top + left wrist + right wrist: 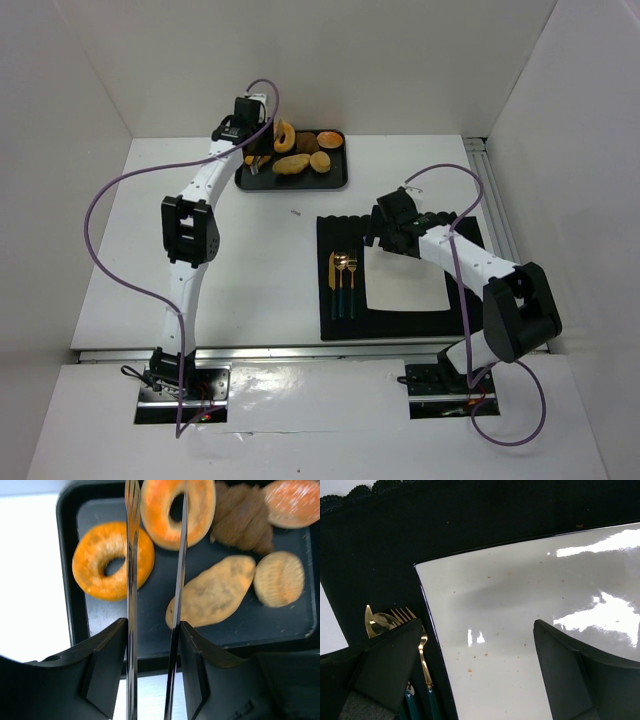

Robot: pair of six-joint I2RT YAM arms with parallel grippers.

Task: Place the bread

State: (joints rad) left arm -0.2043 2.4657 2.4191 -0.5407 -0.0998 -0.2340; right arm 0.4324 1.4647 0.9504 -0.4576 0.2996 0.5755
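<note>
Bread ring on the tray, bracketed by tongs: the pick-up step.

Left jaws, partly closed, clamp metal tongs. One blade stands outside the ring's 9 o'clock edge and the other over its hole; whether they pinch it cannot be told. The black tray sits toward 12 o'clock on the bench. The white plate lies at its 4 o'clock, under the wide-open, empty right jaws. The next move probably calls for a squeeze, a lift clear of the second ring, and a carry to the plate.
</note>
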